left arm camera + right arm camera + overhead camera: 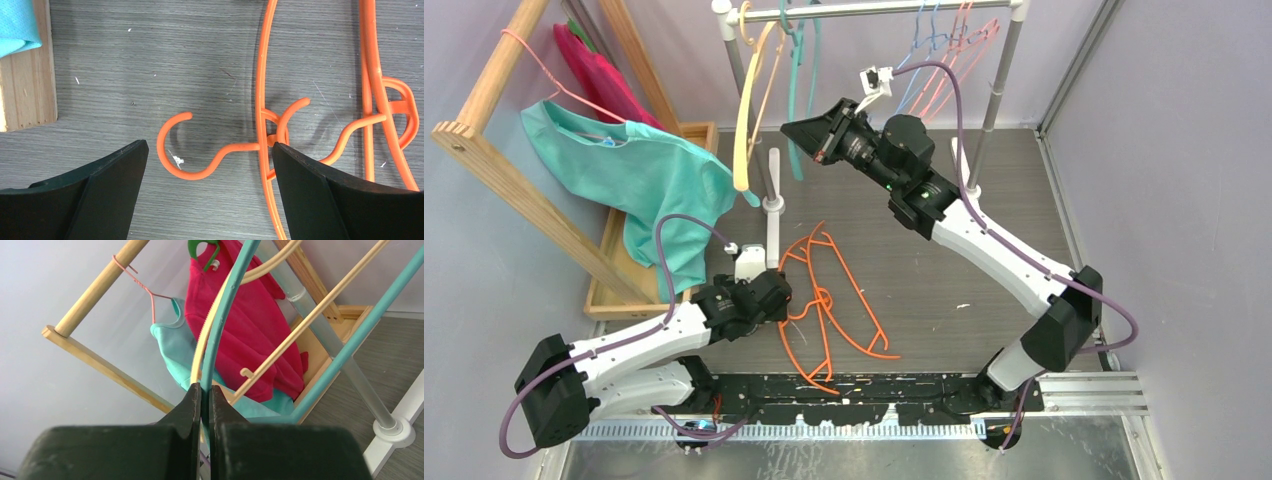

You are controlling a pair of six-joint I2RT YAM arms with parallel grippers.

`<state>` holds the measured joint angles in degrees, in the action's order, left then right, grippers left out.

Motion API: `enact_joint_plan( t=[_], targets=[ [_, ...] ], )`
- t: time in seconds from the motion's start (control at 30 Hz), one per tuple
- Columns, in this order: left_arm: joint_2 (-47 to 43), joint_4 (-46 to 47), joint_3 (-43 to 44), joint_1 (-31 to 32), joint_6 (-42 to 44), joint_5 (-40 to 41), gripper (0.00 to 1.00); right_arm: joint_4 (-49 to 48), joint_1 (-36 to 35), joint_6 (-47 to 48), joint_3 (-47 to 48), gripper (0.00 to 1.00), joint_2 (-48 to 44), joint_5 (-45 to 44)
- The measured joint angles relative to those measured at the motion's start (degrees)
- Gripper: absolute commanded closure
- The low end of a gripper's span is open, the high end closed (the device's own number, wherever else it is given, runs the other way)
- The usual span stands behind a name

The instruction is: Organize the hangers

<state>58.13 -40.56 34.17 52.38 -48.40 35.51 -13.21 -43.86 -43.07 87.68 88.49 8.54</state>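
At the rail [874, 10], the right gripper [205, 387] clamps a teal hanger [357, 335], which a tug could unhook; the left gripper [209, 147] gapes empty above tangled orange hangers [262, 75].

- Two orange hangers [822, 298], tangled, in front of the metal rail [874, 9].
- On the metal rail: one tan-yellow hanger [744, 130], at least one teal hanger [795, 110], two blue wire hangers [917, 50], at least two pink wire hangers [969, 55].
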Motion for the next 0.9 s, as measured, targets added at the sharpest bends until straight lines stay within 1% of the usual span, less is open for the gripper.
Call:
enact_joint_plan(
  t=[0.33,0.5,0.9],
  targets=[
    [-0.37,-0.04,0.00,0.00,0.02,0.00,0.02,-1.07,0.22,-0.63,2.23,0.99,4.09,2.86],
    [-0.09,-0.04,0.00,0.00,0.02,0.00,0.02,-4.13,0.74,-1.36,-0.70,0.99,4.22,3.34],
    [0.11,-0.20,0.00,0.00,-0.04,0.02,0.02,-2.60,3.08,-2.60,-2.05,0.99,4.66,4.79]
  ],
)
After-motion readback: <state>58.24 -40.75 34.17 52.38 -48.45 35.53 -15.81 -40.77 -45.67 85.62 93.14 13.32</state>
